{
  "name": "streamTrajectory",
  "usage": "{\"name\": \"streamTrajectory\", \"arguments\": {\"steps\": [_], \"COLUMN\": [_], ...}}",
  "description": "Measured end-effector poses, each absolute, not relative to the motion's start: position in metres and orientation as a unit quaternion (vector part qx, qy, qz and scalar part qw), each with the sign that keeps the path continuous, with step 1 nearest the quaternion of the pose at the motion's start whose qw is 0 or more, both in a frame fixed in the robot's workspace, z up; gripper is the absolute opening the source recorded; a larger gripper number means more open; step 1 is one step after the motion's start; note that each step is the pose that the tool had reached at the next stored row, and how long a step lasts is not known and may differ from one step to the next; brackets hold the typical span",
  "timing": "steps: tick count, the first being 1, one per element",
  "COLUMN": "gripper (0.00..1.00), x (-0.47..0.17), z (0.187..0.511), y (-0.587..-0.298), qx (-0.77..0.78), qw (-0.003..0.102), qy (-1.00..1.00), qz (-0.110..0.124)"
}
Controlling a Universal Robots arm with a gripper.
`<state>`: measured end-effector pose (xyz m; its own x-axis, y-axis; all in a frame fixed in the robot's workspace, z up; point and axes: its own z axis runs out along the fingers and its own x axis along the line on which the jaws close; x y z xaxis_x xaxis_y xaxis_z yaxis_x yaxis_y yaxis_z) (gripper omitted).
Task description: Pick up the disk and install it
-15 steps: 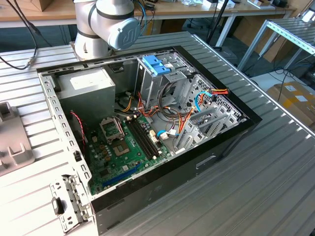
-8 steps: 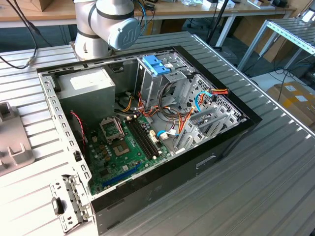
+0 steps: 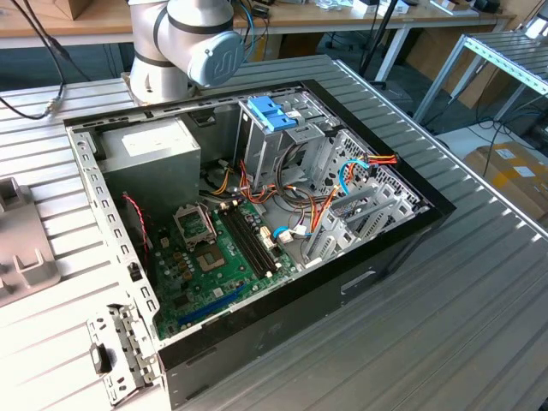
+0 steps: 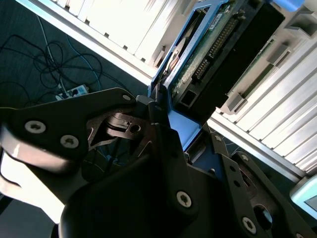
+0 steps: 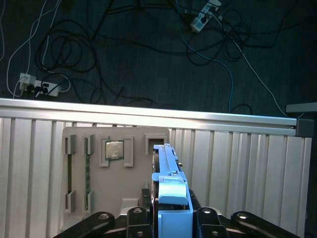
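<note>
Clamped with the gripper (image 4: 157,101) on the disk (image 4: 237,39) by a thin blue rail (image 5: 167,171), near the edge of the worktop (image 5: 237,163); might pivot or slip if swung.

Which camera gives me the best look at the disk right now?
Second wrist view: it shows the disk broadside, with circuit board, connector pins and blue side rail. The first wrist view shows the disk edge-on, just its blue rail and end tab, with a grey tray behind it.
</note>
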<state>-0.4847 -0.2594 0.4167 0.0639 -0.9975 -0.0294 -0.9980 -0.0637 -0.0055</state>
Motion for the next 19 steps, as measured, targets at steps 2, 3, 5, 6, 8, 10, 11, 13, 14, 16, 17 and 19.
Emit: {"name": "streamTrajectory", "arguments": {"steps": [2, 3, 5, 6, 8, 10, 11, 13, 14, 16, 17, 19], "gripper": [0.37, 0.37, 0.37, 0.37, 0.37, 0.37, 0.37, 0.37, 0.37, 0.37, 0.37, 0.37], "x": [-0.4846, -0.4847, -0.4847, -0.4847, -0.4847, -0.4847, -0.4847, -0.4847, -0.4847, -0.4847, -0.4846, -0.4847], "z": [0.4178, 0.4183, 0.4191, 0.4194, 0.4200, 0.4206, 0.4213, 0.4221, 0.4225, 0.4233, 0.4236, 0.4241], "y": [-0.2595, -0.2595, -0.2595, -0.2594, -0.2595, -0.2594, -0.2595, -0.2594, -0.2595, -0.2595, -0.2595, -0.2595], "qx": [-0.729, -0.729, -0.729, -0.729, -0.729, -0.729, -0.729, -0.729, -0.729, -0.729, -0.729, -0.729], "qw": [0.012, 0.012, 0.012, 0.012, 0.012, 0.012, 0.012, 0.012, 0.012, 0.012, 0.012, 0.012], "qy": [0.684, 0.684, 0.684, 0.684, 0.684, 0.684, 0.684, 0.684, 0.684, 0.684, 0.684, 0.684], "qz": [0.009, 0.009, 0.009, 0.009, 0.009, 0.009, 0.009, 0.009, 0.009, 0.009, 0.009, 0.009]}}
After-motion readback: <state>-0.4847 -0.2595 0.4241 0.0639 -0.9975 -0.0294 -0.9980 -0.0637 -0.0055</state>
